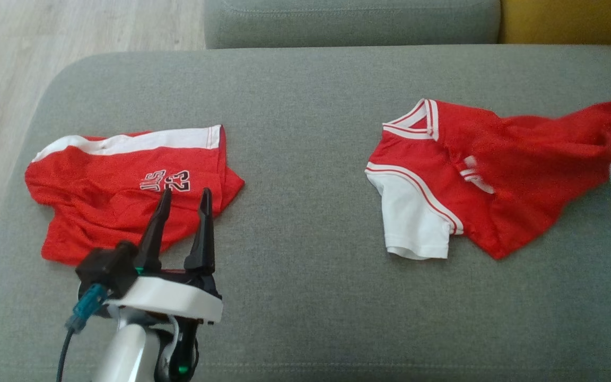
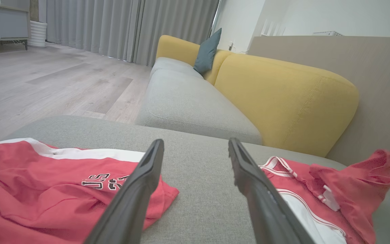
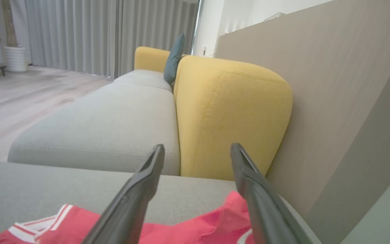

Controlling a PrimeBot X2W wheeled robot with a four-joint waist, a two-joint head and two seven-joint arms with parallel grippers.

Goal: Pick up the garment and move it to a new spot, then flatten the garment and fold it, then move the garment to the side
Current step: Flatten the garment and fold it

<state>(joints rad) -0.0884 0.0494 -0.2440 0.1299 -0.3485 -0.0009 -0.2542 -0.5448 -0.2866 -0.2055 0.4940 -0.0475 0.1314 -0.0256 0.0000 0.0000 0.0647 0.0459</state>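
— What is the gray seat (image 1: 305,95) carrying?

— Two red pieces, well apart. The red shirt (image 1: 502,175) lies on the robot's right half. Its collar (image 1: 417,121) is toward the middle of the seat, and its white sleeve (image 1: 411,223) is spread flat toward the front edge. The red shorts (image 1: 125,201) lie on the left half with the white band (image 1: 141,142) at the back and a black print (image 1: 165,181) facing up.

— And the grippers?

— The left gripper (image 1: 186,192) hovers over the near corner of the shorts with its fingers spread wide, holding nothing (in its own wrist view the bare seat shows through the gap). The right gripper (image 3: 197,146) has its fingers just as wide apart in its wrist view, and the shirt's red cloth lies low beneath them.

— Is it touching that cloth?

— I cannot tell. In the head view the right gripper is cut off by the picture's right edge, leaving one dark finger and a bit of white housing. The shirt's far end stretches toward it and is blurred there. In the left wrist view that same end stands raised off the seat in a crumpled peak.

— Anything else hard to read?

— The print on the shorts is sideways in the head view, and a finger covers part of it in the left wrist view. The shirt's chest lettering is buried in folds, so it appears as white scraps. Behind the seat stand a yellow backrest (image 3: 229,112) and a blue cushion (image 2: 207,52).
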